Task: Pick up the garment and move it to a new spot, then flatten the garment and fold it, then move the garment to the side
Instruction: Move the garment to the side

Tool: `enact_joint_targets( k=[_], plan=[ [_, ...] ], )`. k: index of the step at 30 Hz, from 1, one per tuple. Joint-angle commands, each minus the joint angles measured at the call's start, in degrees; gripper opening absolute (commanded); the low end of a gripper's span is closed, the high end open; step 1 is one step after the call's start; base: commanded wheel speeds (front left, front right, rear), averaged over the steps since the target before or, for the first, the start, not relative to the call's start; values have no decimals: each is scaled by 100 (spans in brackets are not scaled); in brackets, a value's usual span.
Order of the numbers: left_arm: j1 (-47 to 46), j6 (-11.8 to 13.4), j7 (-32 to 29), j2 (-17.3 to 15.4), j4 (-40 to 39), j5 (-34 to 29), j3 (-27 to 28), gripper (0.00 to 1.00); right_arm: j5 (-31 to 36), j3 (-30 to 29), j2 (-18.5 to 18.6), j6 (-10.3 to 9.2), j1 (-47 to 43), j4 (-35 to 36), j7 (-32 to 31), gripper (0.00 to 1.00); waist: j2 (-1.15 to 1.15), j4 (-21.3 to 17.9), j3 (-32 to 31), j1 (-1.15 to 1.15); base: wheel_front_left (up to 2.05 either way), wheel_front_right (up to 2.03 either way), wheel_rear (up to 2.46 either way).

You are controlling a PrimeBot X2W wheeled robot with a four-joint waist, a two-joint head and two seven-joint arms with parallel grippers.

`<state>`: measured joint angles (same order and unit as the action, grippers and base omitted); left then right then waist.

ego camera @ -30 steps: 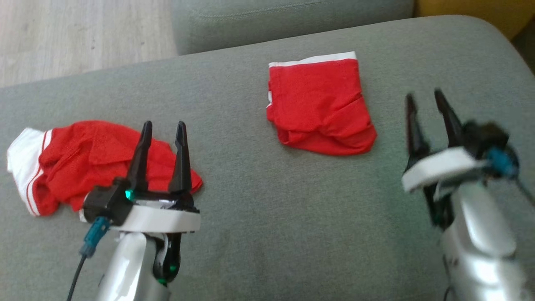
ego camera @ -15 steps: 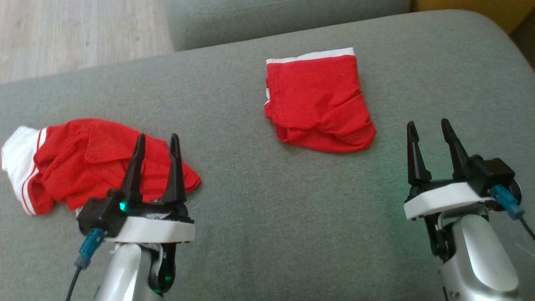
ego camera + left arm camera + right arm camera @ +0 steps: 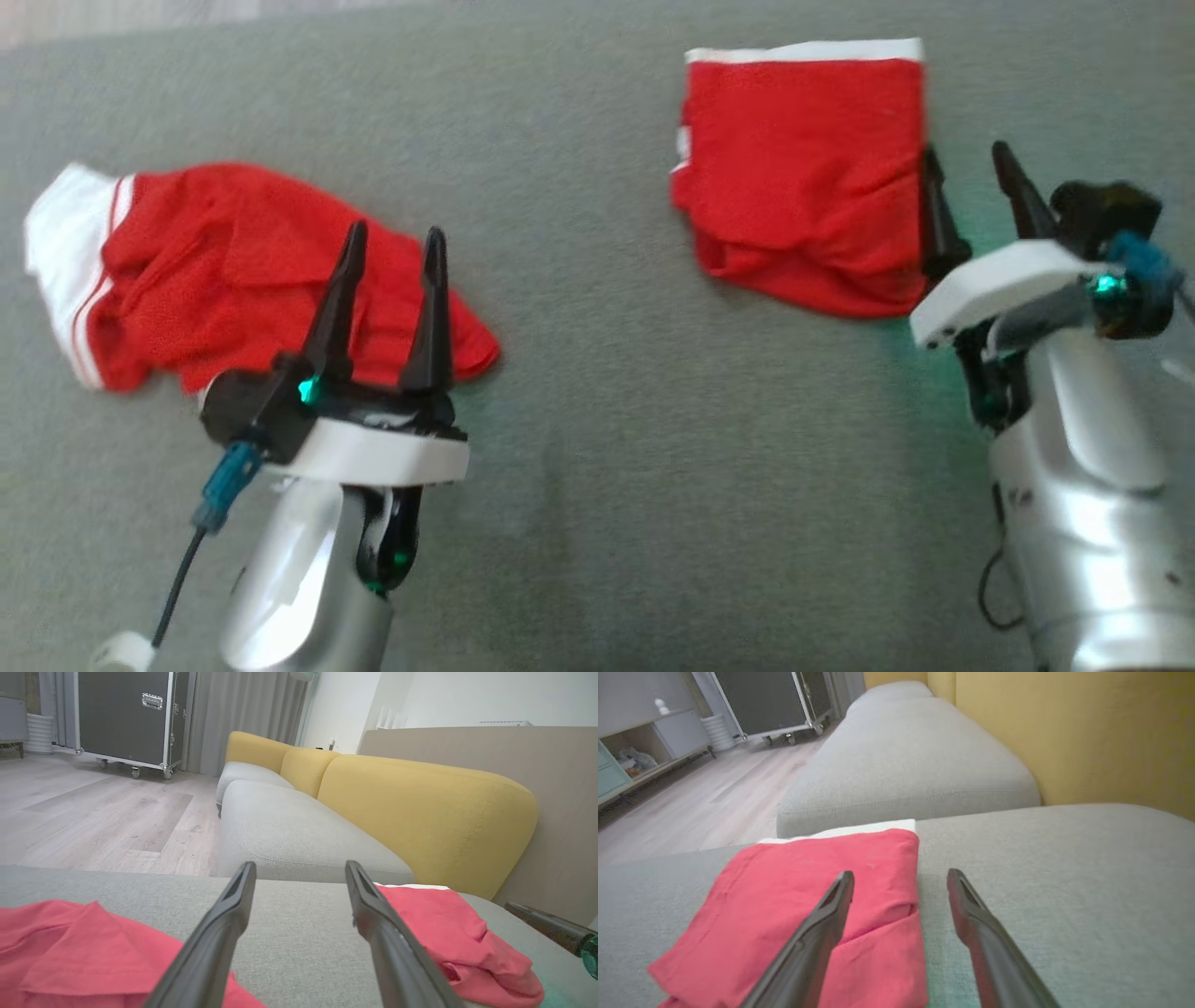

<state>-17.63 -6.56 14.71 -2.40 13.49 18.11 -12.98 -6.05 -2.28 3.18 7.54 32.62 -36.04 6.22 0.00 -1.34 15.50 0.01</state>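
A folded red garment (image 3: 803, 173) with a white band at its far edge lies flat on the grey sofa seat, also seen in the right wrist view (image 3: 817, 910). My right gripper (image 3: 966, 159) hovers open at its right edge, one finger over the cloth and one beside it, holding nothing. A crumpled red garment (image 3: 233, 271) with white trim lies at the left. Over its near right part hangs my left gripper (image 3: 397, 243), open and empty. The left wrist view shows both garments, crumpled (image 3: 84, 956) and folded (image 3: 439, 933).
The grey sofa seat (image 3: 616, 467) spreads under everything, with bare room between the two garments and in front. Yellow backrests (image 3: 420, 812) rise behind, another grey seat (image 3: 901, 760) lies beyond, and wood floor (image 3: 93, 812) with a wheeled black case (image 3: 126, 714) sits further off.
The head camera has tilted down and shifted, so the whole scene sits higher. My right gripper has moved forward to the folded garment's right edge. The left gripper stays over the crumpled garment.
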Motion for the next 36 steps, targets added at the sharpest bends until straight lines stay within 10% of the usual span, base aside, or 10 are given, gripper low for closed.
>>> enact_joint_targets(
  k=[1, 22, 24, 36],
  plan=[
    [-217, -14, 29, -48, -138, 8, 115, 100, -13, 8, -30, -5, 272, -31, -113, 100, 0, 291, 264, -1, 0, 0, 0],
    [-370, 13, 29, -48, -21, 120, -119, 100, 1156, -1232, 25, -5, 1449, -2534, -215, 100, 0, 639, 428, -1, 0, 0, 0],
    [-373, 13, 29, -48, -10, 129, -127, 100, 1260, -1207, 15, -5, 1485, -2634, -125, 0, 0, 610, 407, -1, 0, 0, 0],
    [-205, 43, 29, -48, -40, 166, 31, 100, 1968, -8, 383, -5, 1748, -2956, 549, 0, 0, 230, 0, -1, 0, 0, 0]
  ],
)
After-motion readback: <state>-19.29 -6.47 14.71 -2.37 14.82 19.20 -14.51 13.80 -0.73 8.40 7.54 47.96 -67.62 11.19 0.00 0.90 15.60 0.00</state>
